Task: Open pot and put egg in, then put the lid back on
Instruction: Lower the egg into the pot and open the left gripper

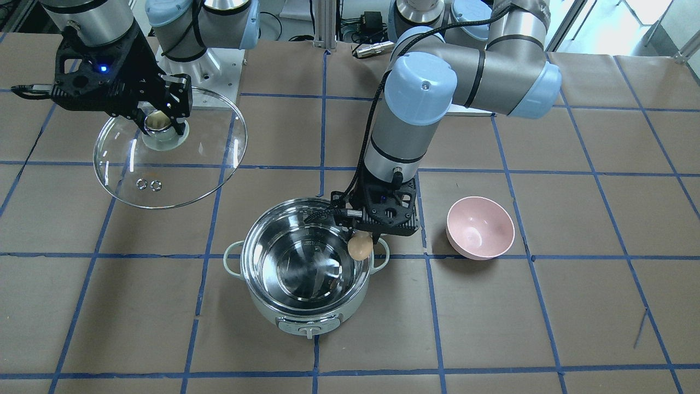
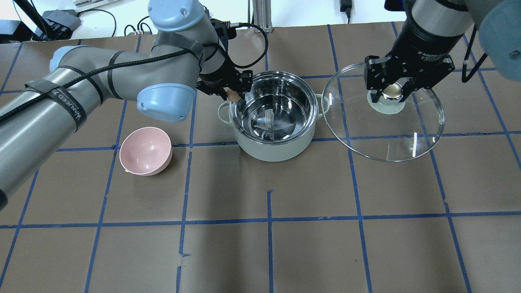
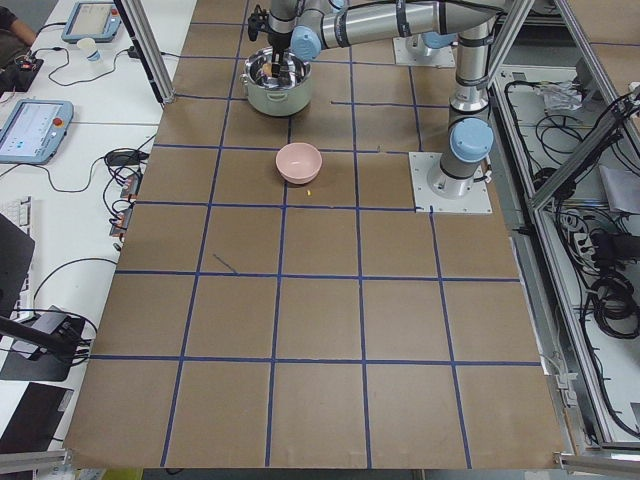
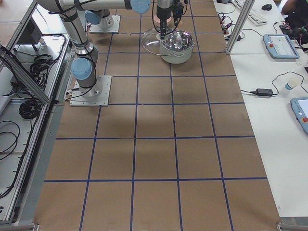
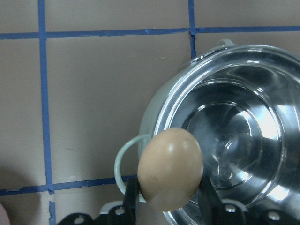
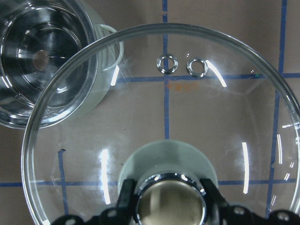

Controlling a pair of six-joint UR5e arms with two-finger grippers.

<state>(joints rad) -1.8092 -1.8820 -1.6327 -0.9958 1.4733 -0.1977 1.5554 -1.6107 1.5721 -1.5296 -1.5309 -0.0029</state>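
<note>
Seen from overhead, the pot (image 2: 276, 148) stands uncovered, with nothing above its mouth. At its 10 o'clock rim hangs the left gripper (image 1: 362, 241), clamped on the egg (image 1: 360, 247) — that arm's wrist and forearm fill the approach from 9 to 11 o'clock. At 3 o'clock the glass lid (image 2: 386, 138), hanging from the right gripper (image 2: 392, 91), reaches to just beside the pot's side handle. A pink bowl (image 2: 145, 151) sits at 8 o'clock, well apart. From 4 to 7 o'clock the paper-covered table (image 2: 268, 252) lies bare.
</note>
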